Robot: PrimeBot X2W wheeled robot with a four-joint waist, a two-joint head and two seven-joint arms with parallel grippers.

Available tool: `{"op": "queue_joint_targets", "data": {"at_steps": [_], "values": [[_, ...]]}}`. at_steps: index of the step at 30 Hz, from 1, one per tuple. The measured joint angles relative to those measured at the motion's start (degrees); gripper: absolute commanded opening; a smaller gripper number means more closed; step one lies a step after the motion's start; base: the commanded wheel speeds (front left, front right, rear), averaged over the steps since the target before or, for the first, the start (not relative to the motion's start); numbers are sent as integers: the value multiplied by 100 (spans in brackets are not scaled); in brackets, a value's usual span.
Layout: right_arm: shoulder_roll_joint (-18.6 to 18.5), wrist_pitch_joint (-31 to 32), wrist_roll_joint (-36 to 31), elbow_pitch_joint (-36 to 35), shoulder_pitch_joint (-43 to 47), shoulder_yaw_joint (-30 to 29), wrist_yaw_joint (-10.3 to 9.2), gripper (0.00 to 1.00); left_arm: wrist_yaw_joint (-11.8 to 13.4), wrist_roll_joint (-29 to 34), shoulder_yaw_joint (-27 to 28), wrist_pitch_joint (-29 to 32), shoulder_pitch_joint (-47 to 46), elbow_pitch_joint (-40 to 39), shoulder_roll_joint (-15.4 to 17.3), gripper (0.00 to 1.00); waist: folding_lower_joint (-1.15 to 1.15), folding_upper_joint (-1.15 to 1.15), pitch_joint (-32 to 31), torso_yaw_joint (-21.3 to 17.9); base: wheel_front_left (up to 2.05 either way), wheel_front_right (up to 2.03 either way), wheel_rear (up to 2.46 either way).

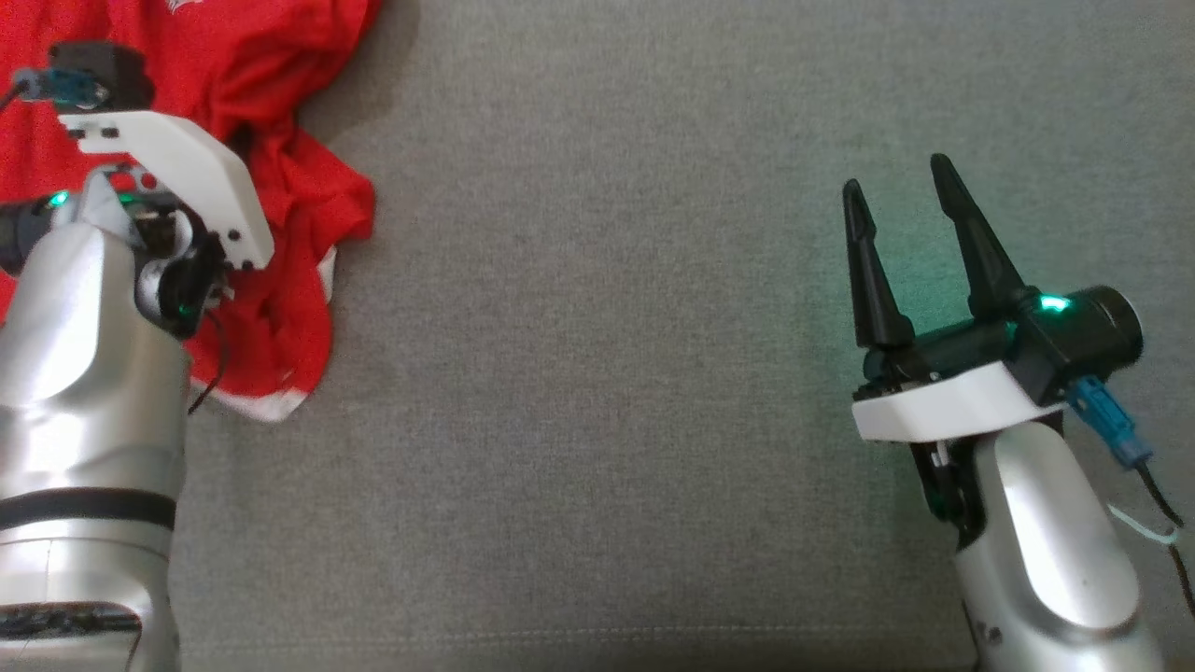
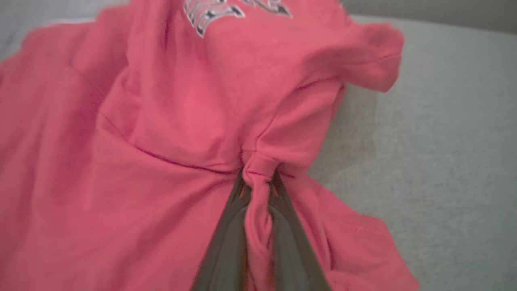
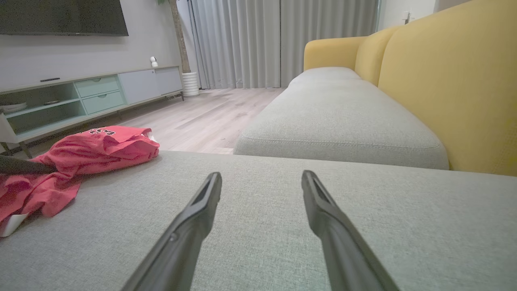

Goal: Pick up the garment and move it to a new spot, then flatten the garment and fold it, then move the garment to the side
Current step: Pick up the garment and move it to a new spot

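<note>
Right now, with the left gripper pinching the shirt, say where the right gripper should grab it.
Likely the white-trimmed hem corner: it lies loose at the garment's near edge, apart from the fold pinched by the left gripper. Bring the open right gripper in low from the right, over the cushion.

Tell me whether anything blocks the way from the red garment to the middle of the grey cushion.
Nothing visible does. The left gripper is shut on a fold of the red garment at the left. The grey cushion toward the middle carries no object. The right gripper, open, is far to the right, beyond that path.
</note>
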Motion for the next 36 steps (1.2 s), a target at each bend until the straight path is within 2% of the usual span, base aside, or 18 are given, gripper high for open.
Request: {"op": "queue_joint_targets", "data": {"at_steps": [3,8,12,16,20,24,30,33,36], "values": [[2,0,83,7,157,-65,0,100,-1,-89,30,-250,14,-263,24,0,0,0,-217,7,0,0,0],[7,0,252,42,620,-205,0,100,-27,-286,-44,-334,135,-1205,25,0,0,0,-637,73,0,0,0],[19,0,343,37,849,-254,0,100,-55,-569,-400,-16,529,-2357,-16,0,0,0,-998,111,0,0,0],[23,0,415,-11,1009,-291,0,100,-58,-1120,-758,438,1178,-3666,-133,0,-1,0,-1311,51,0,0,0],[33,0,479,-83,1050,-258,0,100,-58,-1685,-1169,882,1827,-4781,-265,0,-1,0,-1437,-204,0,0,0],[40,-1,548,-145,1055,-214,0,100,-57,-2107,-1570,1115,2239,-5513,-516,0,-1,0,-1469,-552,0,0,0],[44,-9,654,-181,1062,-170,0,100,-30,-2167,-1791,1070,2133,-5714,-698,0,-1,0,-1423,-1135,0,0,0],[46,-10,698,-197,1062,-185,0,100,2,-2130,-1803,860,1974,-5415,-759,0,-1,0,-1367,-1423,0,0,0],[45,-15,727,-215,1068,-202,0,100,65,-1663,-1777,534,1807,-4763,-692,0,-1,0,-1294,-1668,0,0,0]]}}
